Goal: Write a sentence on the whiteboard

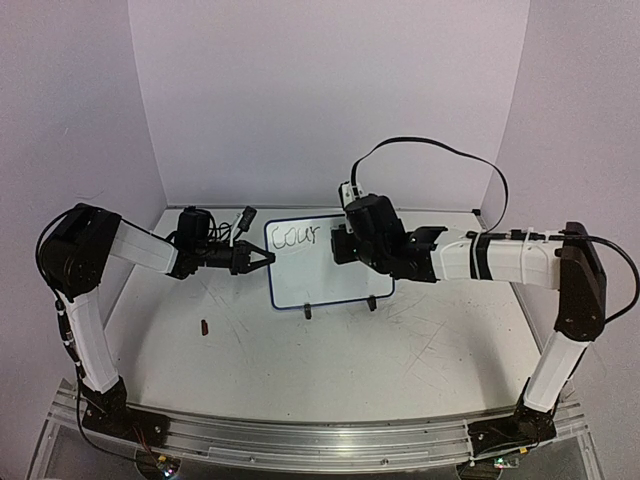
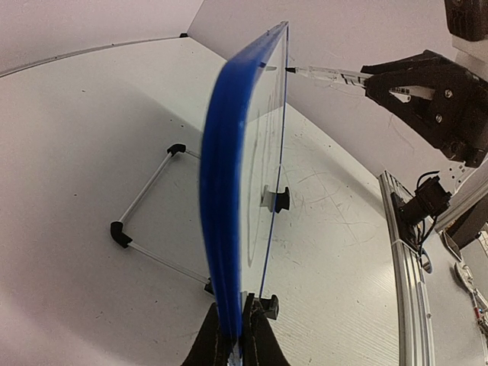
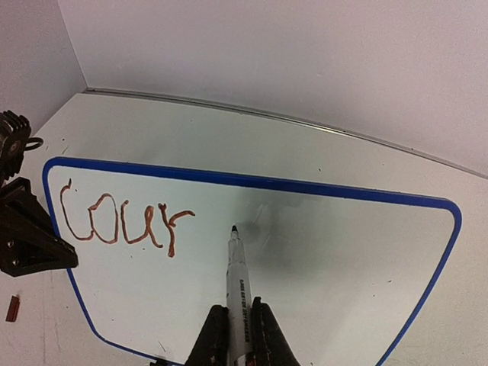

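The white table top [image 1: 420, 340] carries everything. Towards its back wall stands the small rectangular glossy whiteboard with the thin dark-blue frame [image 1: 335, 275], up on two small black clip feet [image 1: 308, 311]. I judge that we are in the middle of the writing step: only the beginning of the first word is there, so most of the sentence is not yet done.

The left claw [image 1: 262, 259] is pressed together on the left edge of the board. In its wrist view the two fingers pinch the blue frame, I think to steady it. The right claw [image 3: 239, 329] is also pressed together, and it pinches the thin white marker with the dark tip [image 3: 239, 278], which points at the board surface. The tip is a little to the right of the last letter, at the surface or very near to it; I cannot tell if it really touches.

The brown-red loopy letters "Cour" [image 3: 122, 223] sit in the upper left part of the board. The next move, I think, calls for setting the tip down beside the "r" and drawing the "a". The pressure should be light, so the board does not slip in the left claw. A small red-brown piece [image 1: 204, 326] lies on the table, well apart from the board; maybe it is a cap, I cannot tell.
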